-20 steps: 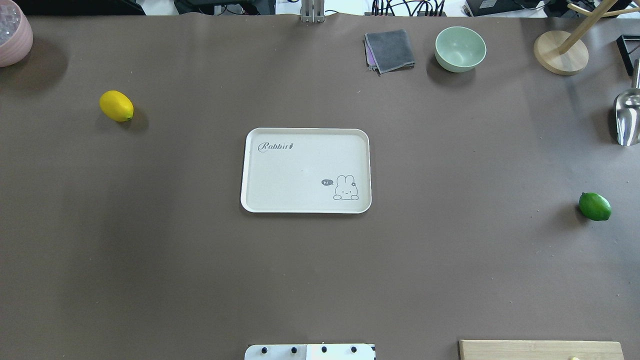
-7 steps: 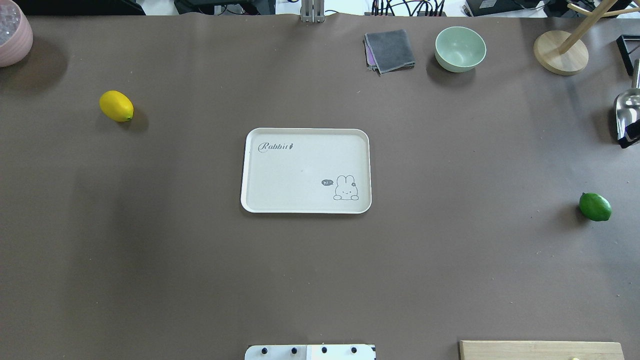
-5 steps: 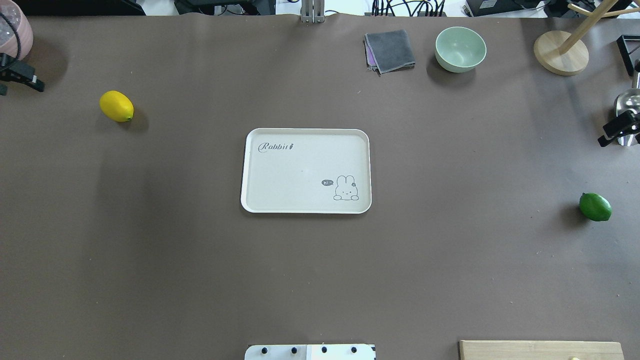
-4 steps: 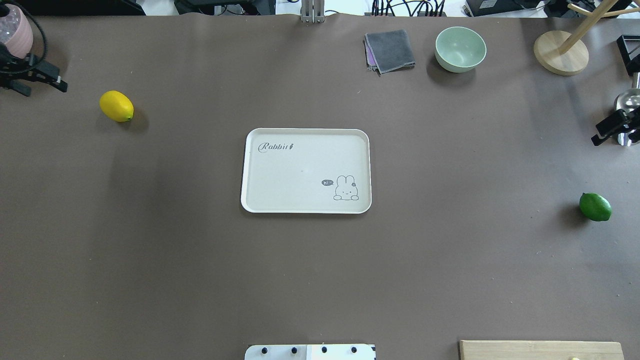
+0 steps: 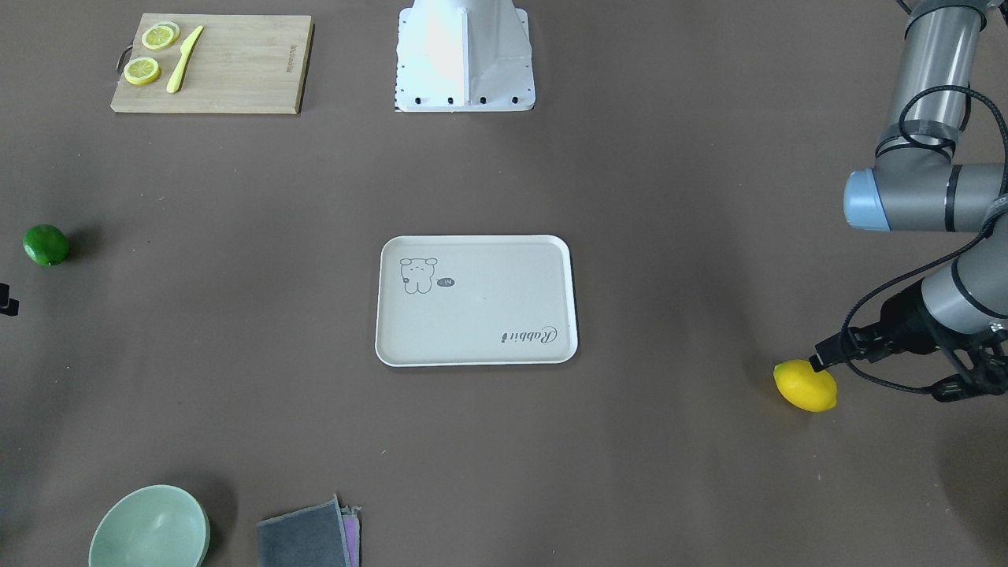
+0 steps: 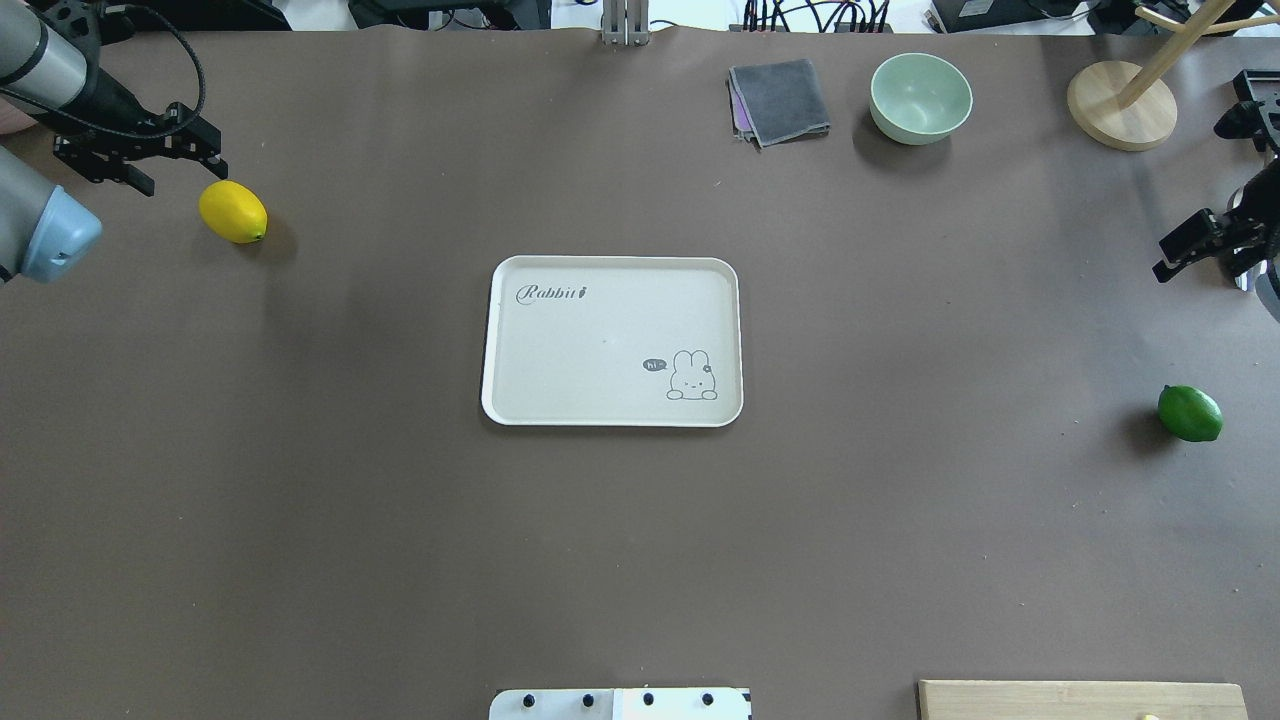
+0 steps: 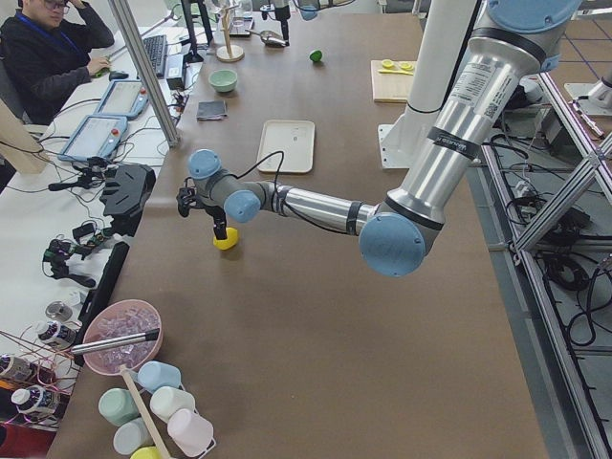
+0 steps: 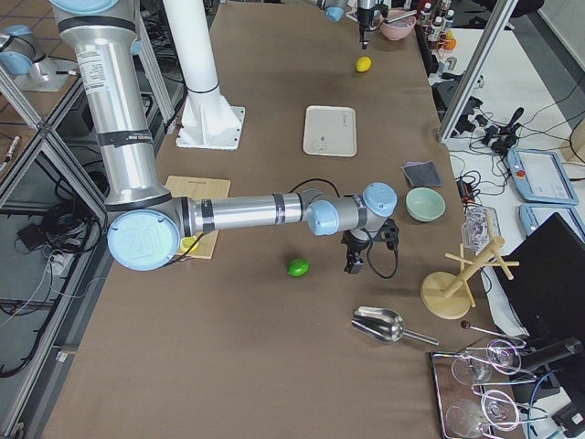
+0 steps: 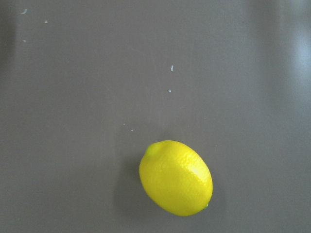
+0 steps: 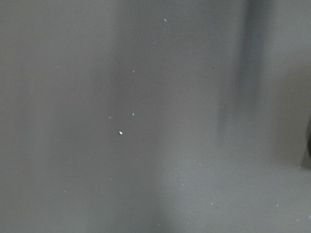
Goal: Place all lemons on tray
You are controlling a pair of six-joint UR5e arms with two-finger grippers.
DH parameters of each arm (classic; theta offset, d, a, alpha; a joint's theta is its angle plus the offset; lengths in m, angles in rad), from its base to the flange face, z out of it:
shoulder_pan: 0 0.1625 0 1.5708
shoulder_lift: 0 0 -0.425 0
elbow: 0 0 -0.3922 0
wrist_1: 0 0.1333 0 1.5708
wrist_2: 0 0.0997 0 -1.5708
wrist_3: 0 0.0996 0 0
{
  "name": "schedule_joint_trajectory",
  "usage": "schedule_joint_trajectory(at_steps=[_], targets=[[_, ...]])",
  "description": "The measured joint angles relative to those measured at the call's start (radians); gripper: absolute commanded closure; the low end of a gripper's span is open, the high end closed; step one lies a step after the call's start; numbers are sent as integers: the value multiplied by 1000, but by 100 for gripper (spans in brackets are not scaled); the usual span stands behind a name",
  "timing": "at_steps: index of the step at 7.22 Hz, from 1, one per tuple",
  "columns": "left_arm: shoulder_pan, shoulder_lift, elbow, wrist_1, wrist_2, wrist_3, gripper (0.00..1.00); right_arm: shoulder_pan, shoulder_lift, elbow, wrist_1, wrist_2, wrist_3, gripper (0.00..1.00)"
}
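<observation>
The yellow lemon (image 6: pixel 233 211) lies on the table at the far left; it also shows in the left wrist view (image 9: pixel 176 177). My left gripper (image 6: pixel 150 160) hangs just left of and above it, empty, and looks open. The green lemon (image 6: pixel 1190 413) lies at the far right. My right gripper (image 6: pixel 1190 250) hovers beyond it near the table edge, empty, and looks open. The cream tray (image 6: pixel 600 340) with the rabbit drawing sits in the middle with nothing on it.
A green bowl (image 6: pixel 920 97), a grey cloth (image 6: pixel 780 100) and a wooden stand (image 6: pixel 1120 105) are at the far edge. A cutting board (image 5: pixel 228 71) with lemon slices and a knife lies near the robot base. A metal scoop (image 8: pixel 379 323) lies by the right gripper.
Both arms have come into view from the table's sides. The left gripper has moved right to beside the yellow lemon. The right gripper has moved inward. Lemons and tray have not moved.
</observation>
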State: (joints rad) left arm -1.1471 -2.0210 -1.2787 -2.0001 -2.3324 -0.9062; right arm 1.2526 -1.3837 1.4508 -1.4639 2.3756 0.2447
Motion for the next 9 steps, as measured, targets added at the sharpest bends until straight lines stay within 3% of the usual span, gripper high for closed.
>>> schedule_joint_trajectory(at_steps=[2, 9], targets=[[9, -3, 31, 8, 4, -129, 1, -2, 0, -4, 4, 0, 1, 0], [33, -40, 123, -59, 6, -306, 1, -4, 0, -4, 5, -1, 1, 0]])
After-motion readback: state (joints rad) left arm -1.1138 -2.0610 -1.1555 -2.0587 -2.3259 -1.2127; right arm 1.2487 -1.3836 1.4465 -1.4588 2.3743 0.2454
